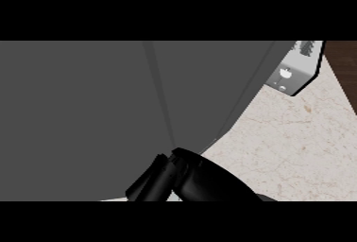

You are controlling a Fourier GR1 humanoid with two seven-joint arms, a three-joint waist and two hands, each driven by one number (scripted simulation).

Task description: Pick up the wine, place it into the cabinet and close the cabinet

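Observation:
A grey cabinet (97, 113) fills most of the head view, with a thin vertical seam running down its front. My right hand (188, 177) comes in from the lower edge and lies against the cabinet's lower front by that seam, its fingers (148, 182) fairly straight and holding nothing. The wine shows nowhere. My left hand is out of the view.
A pale marble counter (293, 146) spreads to the right of the cabinet. A small silver appliance (296, 71) stands at the upper right, beside the cabinet's edge. A dark wooden strip (345, 66) runs behind it.

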